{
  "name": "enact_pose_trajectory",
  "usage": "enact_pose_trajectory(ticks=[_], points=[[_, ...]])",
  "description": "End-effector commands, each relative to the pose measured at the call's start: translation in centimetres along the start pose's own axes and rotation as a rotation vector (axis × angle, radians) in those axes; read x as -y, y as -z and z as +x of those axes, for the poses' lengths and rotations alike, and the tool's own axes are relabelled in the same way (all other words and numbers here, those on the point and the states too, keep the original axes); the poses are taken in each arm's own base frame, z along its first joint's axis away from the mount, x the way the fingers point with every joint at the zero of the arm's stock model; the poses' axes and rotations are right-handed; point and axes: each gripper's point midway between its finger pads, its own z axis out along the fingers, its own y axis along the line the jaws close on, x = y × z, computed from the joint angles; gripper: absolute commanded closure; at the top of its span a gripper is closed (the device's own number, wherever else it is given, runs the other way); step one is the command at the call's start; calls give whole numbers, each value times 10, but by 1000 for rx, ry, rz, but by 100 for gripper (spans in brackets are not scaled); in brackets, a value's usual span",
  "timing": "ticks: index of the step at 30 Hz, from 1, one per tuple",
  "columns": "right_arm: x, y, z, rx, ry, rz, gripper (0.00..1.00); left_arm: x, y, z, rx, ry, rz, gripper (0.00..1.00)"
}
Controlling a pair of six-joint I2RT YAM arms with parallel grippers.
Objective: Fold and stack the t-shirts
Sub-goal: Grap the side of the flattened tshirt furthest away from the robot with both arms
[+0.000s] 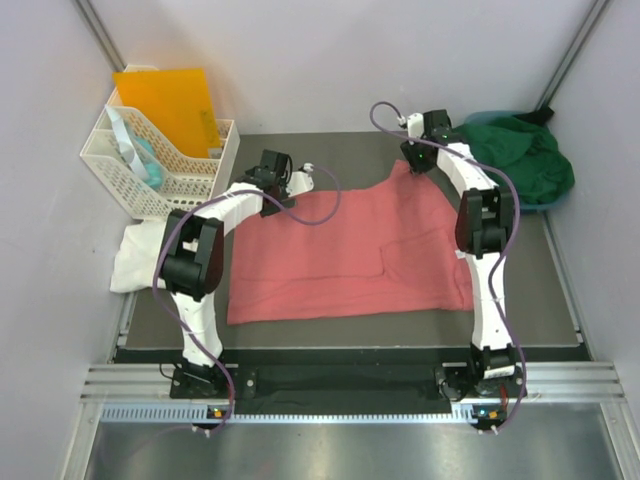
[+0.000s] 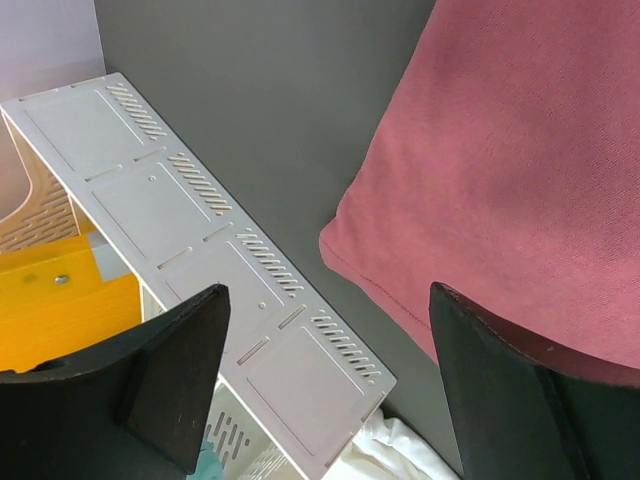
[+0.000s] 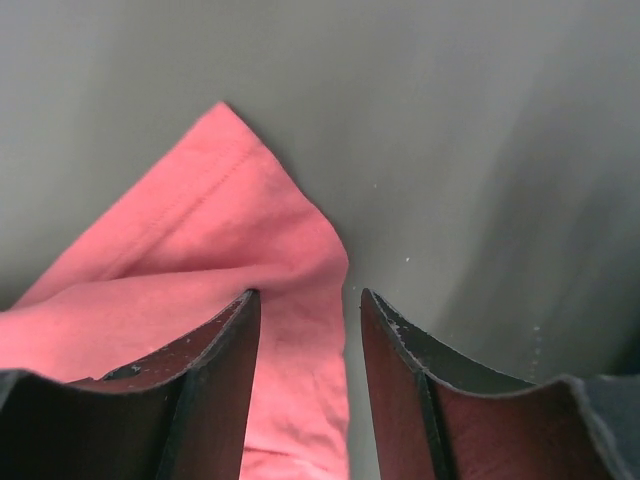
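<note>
Right claw (image 3: 305, 300) is parted narrowly, nothing gripped, over a far corner of the salmon-pink t-shirt (image 1: 350, 250), which is spread across the middle of the worktop (image 1: 350, 150). Left claw (image 2: 328, 295) is held wide above its far-left edge. The cloth is judged soft, light and limp; its corners should be pinched.

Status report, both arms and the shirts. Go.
Left gripper open, between basket and pink shirt. Right gripper open, straddling that shirt's far corner. Green shirt, white shirt crumpled aside. Nothing stacked.
</note>
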Motion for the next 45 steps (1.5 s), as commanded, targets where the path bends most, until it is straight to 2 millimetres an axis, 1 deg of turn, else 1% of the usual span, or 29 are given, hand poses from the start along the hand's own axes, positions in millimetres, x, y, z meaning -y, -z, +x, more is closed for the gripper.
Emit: enact_pose_trajectory(ticks=[1,2,5,6,7,8,9,10,11,12,14,15,16,17,18,19,21,22,23,26,30,31,32,38,39,40,43,44,45], points=[[22,4,-24,79,-50,62,55,-15,11,-7,-2,20,-47,15],[22,-1,-19,68,-55,64,55,-15,12,-6,-5,12,-46,15],[23,1,-28,93,-64,61,55,-15,17,-6,-10,8,-51,15],[22,5,-36,116,-68,48,55,-16,19,-6,-12,9,-53,15],[21,9,-43,137,-67,37,54,-12,21,-5,-19,1,-43,16],[22,24,-58,177,-63,37,54,-13,22,-6,-19,-3,-45,16],[17,27,-60,194,-63,12,54,-12,25,-5,-17,-1,-45,16],[19,34,-71,240,-56,15,53,-10,25,-4,-18,-6,-34,16],[15,42,-77,261,-50,13,53,-10,26,-4,-16,-10,-33,16],[15,45,-81,277,-47,21,50,-8,27,-2,-20,-15,-30,16],[14,42,-88,294,-33,34,50,-7,27,-2,-24,-21,-26,16],[14,37,-87,285,-27,41,50,-5,26,-2,-27,-23,-21,16],[9,21,-75,244,-27,29,50,-5,27,-3,-24,-24,-22,16],[12,20,-79,250,-23,40,50,-5,28,-4,-24,-26,-19,16],[12,14,-75,235,-21,45,50,-4,28,-4,-25,-30,-17,16],[9,4,-66,213,-21,40,50,-4,29,-7,-20,-36,-20,16],[9,-4,-59,194,-21,48,50,-5,31,-8,-19,-39,-23,16],[5,-8,-54,178,-23,41,50,-3,32,-9,-20,-45,-21,16],[5,-10,-52,174,-25,39,50,-3,33,-9,-21,-48,-21,16],[-5,-16,-43,146,-22,20,50,-4,35,-10,-19,-52,-23,17],[-13,-19,-35,119,-25,4,50,-7,38,-10,-15,-53,-33,17],[-13,-17,-36,121,-24,3,50,-7,38,-10,-14,-54,-31,17],[-14,-18,-32,111,-27,-1,50,-7,40,-11,-10,-53,-31,17],[-21,-21,-24,88,-40,-13,50,-7,41,-11,-6,-50,-32,17],[-19,-21,-22,85,-44,-12,50,-7,42,-11,-1,-53,-31,17],[-22,-22,-22,82,-41,-16,50,-6,42,-11,-1,-53,-29,17],[-27,-25,-16,66,-40,-26,53,-5,44,-9,-2,-55,-28,17],[-28,-26,-13,60,-40,-31,58,-4,46,-8,-2,-56,-30,17],[-30,-26,-13,58,-39,-39,64,-4,47,-7,-4,-59,-31,17]])
